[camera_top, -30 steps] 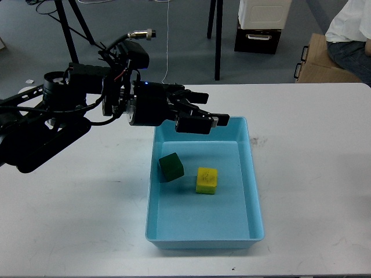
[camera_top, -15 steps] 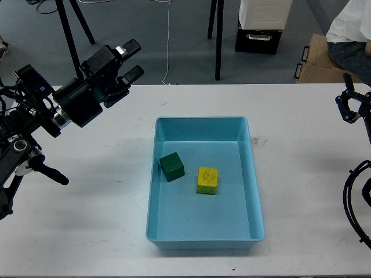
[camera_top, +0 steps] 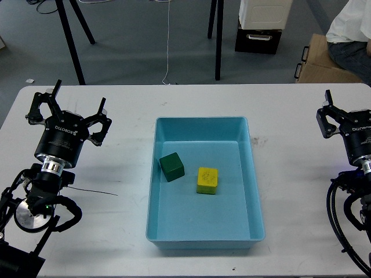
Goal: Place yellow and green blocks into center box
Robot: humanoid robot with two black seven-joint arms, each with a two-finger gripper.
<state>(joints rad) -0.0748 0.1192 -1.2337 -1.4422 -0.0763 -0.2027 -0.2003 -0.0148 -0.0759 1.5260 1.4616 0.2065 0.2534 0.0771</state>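
You have one light-blue box (camera_top: 204, 231) sitting at the middle of the white surface (camera_top: 122, 231), long side running away from you. Inside it you count two blocks: one green block (camera_top: 172, 167) and one yellow block (camera_top: 207, 180). Both rest on the box floor in the far-left half, near each other but with a clear gap between them; the green one lies close to the left wall, the yellow one nearer the centre line and slightly closer to you. The green block sits turned at an angle to the walls.

You see two arms, one per side, both standing clear of the box. The left gripper (camera_top: 68, 113) stands over the left part of the surface, well apart from the box; its fingers (camera_top: 99, 111) are spread apart and hold nothing. The right gripper (camera_top: 346, 114) sits at the right edge of the view, also well apart from the box; its far side is cut off by the frame, but its fingers are spread apart.

One thin dark wire (camera_top: 95, 191) sticks out from the left arm. No block is outside the box.
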